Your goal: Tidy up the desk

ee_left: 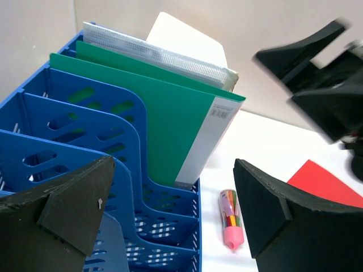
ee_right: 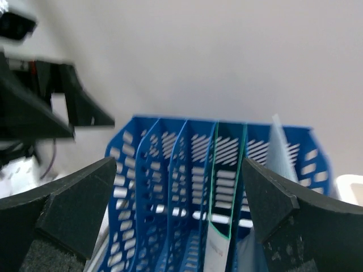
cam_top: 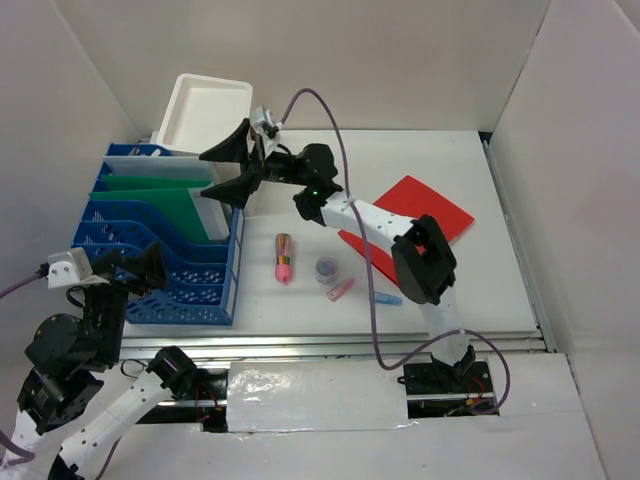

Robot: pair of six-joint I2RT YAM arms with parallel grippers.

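The white desk [cam_top: 470,270] carries a blue file rack [cam_top: 160,240] at the left, with a green folder [cam_top: 165,205] and a clear sleeve [ee_left: 164,56] standing in its rear slots. My right gripper [cam_top: 208,174] hovers open over the rack's back right corner with nothing between its fingers; in the right wrist view it [ee_right: 178,209] looks down along the rack [ee_right: 170,187] and the green folder's edge [ee_right: 227,192]. My left gripper [cam_top: 135,262] stands open and empty at the rack's front; in the left wrist view it [ee_left: 176,209] faces the rack [ee_left: 57,136] and green folder [ee_left: 159,124].
A red folder [cam_top: 410,210] lies under the right arm. A pink-capped tube of crayons [cam_top: 284,257], a small round purple thing [cam_top: 326,268], a pink piece [cam_top: 341,290] and a blue piece [cam_top: 386,298] lie mid-desk. A white open box [cam_top: 205,110] stands behind the rack.
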